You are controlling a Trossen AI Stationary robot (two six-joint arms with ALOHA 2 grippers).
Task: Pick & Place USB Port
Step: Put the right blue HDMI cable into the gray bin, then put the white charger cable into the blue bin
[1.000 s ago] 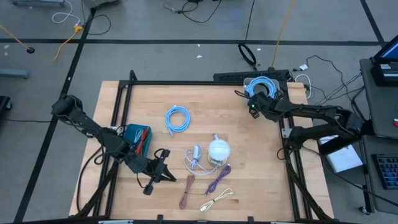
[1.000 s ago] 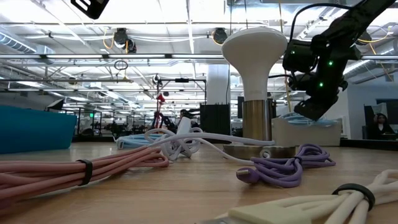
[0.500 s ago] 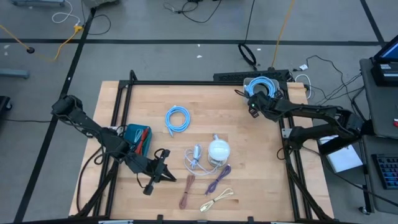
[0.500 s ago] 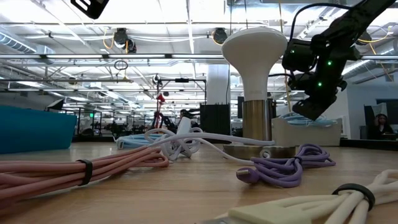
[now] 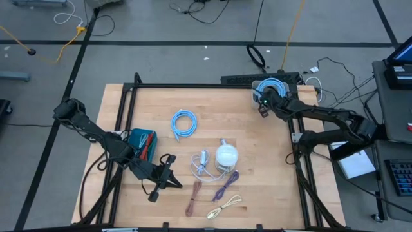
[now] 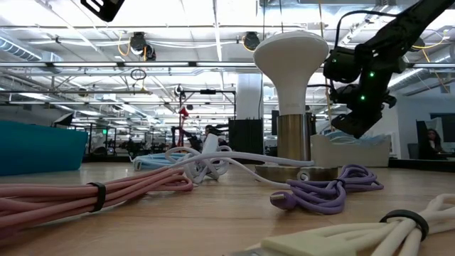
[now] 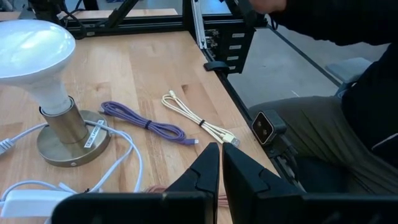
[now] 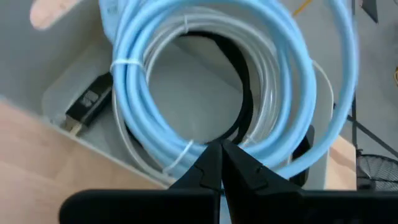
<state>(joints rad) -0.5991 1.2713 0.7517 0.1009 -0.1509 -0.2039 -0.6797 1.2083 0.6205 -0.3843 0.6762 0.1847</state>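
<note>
Right arm over cable bin at far corner, left arm parked near front

Wooden surface (image 5: 154, 103) w/ black frame carries everything. Left arm reaches in from the left edge; left gripper (image 5: 172, 182) hangs well above the surface near the front, just beside the pink cable (image 5: 193, 197), fingers together, nothing held. In left wrist view the two fingers (image 7: 208, 171) meet, w/ the surface ahead of them.

Right arm stretches from the right side to the far right corner. Right gripper (image 5: 263, 103) hangs at the light grey bin (image 8: 68, 87) there, fingers (image 8: 211, 165) pressed together and empty. Right wrist view looks straight down into the bin: a light blue coiled cable (image 8: 298, 68) fills it, w/ a whitish cable and a black one coiled inside the loop, and a black USB plug (image 8: 84, 106) lying at the bin's edge. Fingertips are over the coil's rim; can't tell if touching.

Teal box (image 5: 141, 143) near the left edge, beside the left arm. White bulb lamp (image 5: 226, 155) on a metal base mid-surface, white adapter w/ cord (image 5: 201, 164) touching its near side. Second blue coil (image 5: 183, 122) lies alone, farther back. In front of the lamp: purple cable (image 5: 226, 184), then cream cable (image 5: 224, 206) nearest the front edge, both bundled.
</note>
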